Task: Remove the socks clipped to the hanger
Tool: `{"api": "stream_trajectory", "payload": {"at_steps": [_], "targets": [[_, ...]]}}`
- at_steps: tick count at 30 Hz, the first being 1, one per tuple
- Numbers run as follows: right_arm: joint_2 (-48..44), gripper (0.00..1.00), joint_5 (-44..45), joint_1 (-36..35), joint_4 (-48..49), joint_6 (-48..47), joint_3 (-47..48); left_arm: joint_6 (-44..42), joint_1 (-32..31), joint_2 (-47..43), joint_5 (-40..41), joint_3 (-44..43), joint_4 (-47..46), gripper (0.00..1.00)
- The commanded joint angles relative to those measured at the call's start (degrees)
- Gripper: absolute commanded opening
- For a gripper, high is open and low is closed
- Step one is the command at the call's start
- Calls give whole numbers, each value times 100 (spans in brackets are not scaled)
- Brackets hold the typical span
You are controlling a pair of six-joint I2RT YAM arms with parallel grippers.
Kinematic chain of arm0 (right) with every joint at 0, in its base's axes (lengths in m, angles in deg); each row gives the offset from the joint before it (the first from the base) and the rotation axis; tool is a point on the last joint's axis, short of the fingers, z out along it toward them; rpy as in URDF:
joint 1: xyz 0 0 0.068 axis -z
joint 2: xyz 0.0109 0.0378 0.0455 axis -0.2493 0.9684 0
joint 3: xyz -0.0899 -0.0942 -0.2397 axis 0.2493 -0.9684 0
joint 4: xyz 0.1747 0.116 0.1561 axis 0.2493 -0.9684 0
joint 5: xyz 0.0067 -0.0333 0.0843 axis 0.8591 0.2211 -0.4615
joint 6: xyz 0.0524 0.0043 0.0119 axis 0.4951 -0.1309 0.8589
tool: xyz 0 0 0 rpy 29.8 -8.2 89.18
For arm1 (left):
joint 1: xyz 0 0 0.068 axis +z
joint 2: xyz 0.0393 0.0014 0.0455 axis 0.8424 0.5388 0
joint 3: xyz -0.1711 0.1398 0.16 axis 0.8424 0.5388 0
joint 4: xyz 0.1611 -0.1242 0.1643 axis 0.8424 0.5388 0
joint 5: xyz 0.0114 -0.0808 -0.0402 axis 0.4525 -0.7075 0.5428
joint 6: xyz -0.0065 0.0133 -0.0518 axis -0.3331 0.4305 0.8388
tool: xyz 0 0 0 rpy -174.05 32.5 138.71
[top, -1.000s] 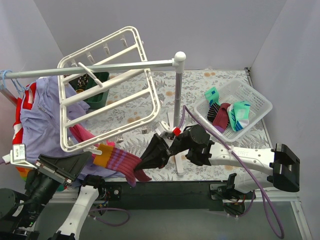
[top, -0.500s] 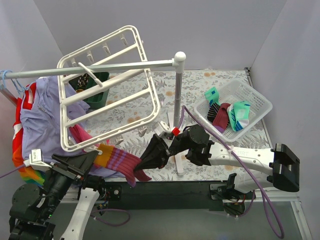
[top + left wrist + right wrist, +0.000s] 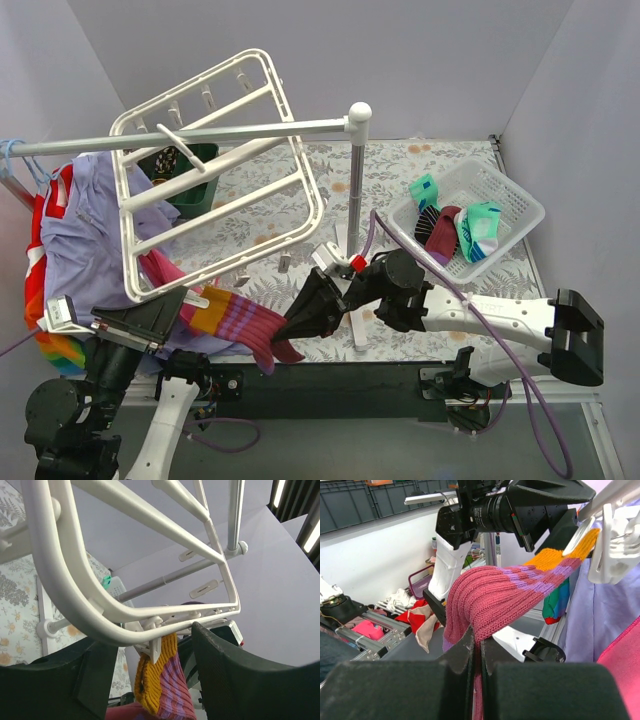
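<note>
Socks (image 3: 455,232) look mostly dealt with: several teal and maroon ones lie in the white mesh basket (image 3: 505,188) at the right. One orange, purple and magenta sock (image 3: 240,322) hangs from a clip (image 3: 155,649) at the near corner of the hanger (image 3: 62,575). The right gripper (image 3: 477,645) pinches its toe end tightly. The left gripper (image 3: 150,672) stands wide around that clip, which probably needs releasing next.

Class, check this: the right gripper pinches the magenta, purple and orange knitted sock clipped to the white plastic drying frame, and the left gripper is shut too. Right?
One error: the left gripper is open, jaws apart at the edge of the white plastic drying frame, as the left wrist view shows. The rest stands.
</note>
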Motion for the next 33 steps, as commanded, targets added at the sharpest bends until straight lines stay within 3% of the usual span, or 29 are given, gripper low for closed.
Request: {"api": "stream_trajectory", "payload": {"at_steps": [1, 13, 16, 18, 21, 24, 30, 31, 33], "targets": [[-259, 3, -8, 27, 159, 10, -9, -130, -2, 181, 107, 59, -359, 57], [-277, 2, 9, 18, 167, 45, -27, 89, -2, 146, -95, 419, -552, 51], [-277, 2, 9, 18, 167, 63, -53, 90, -2, 137, -130, 455, -570, 40], [-285, 2, 27, 18, 167, 71, -80, 64, 7, 181, -139, 420, -552, 24], [-285, 2, 53, 18, 159, 80, -115, -24, -2, 286, -166, 323, -473, 11], [-303, 2, 115, 18, 132, 80, -176, -77, 7, 331, -157, 270, -403, 8], [-417, 2, 203, 26, -105, -51, -247, -121, -2, 339, -192, 218, -228, 9], [-435, 2, 211, 27, -131, -69, -264, -121, -2, 383, -201, 183, -158, 12], [-479, 2, 238, 26, -175, -104, -282, -165, -2, 410, -218, 68, 18, 30]]}}
